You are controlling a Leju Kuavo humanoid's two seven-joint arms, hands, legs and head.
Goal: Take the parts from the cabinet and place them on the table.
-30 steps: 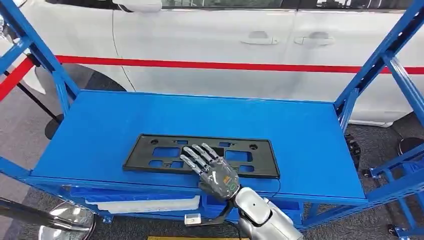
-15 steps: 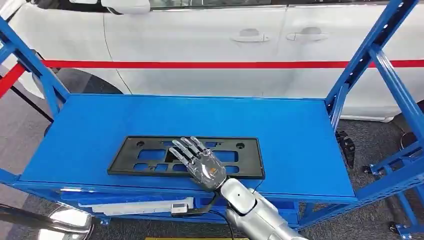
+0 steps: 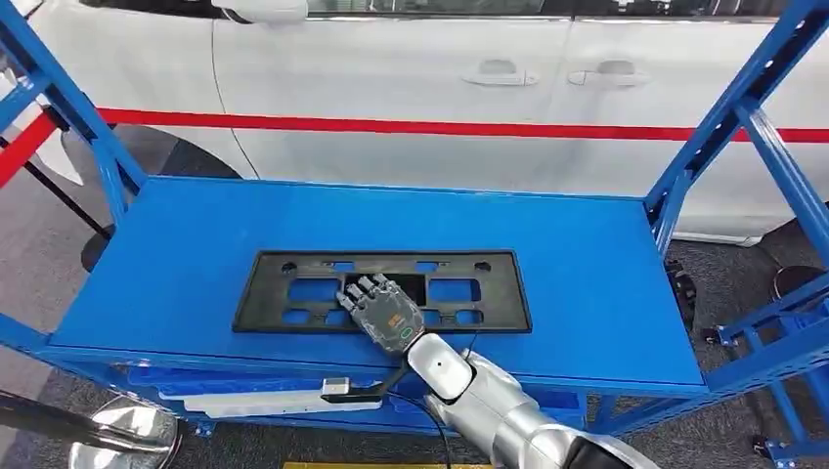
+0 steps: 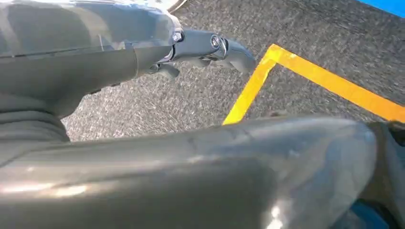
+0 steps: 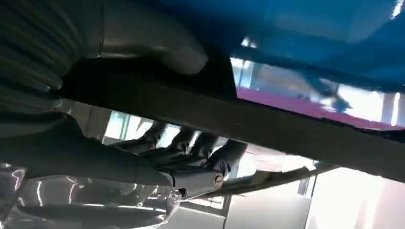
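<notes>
**Right hand curls onto the plate frame**

Since the earlier frames the right hand (image 3: 383,315) has moved left and farther in over the frame and its fingers, then spread flat, have curled down.

Head view: the black frame (image 3: 293,293) lies flat on the blue shelf (image 3: 587,264), near the shelf's front edge, with a white car (image 3: 411,88) beyond the shelf. The hand sits over the frame's near rail, fingers bent into its cut-outs.

Left wrist view: the left hand (image 4: 200,47) hangs over grey floor by a yellow line (image 4: 305,76), its fingers loosely curled on nothing.

Right wrist view: the thumb (image 5: 157,45) lies on one side of the frame's rail and the fingers (image 5: 191,148) on the other, clamped on it.

To lift well, I judge the hand should keep its grip central so the long frame stays level, then raise it straight off the shelf before withdrawing.
</notes>
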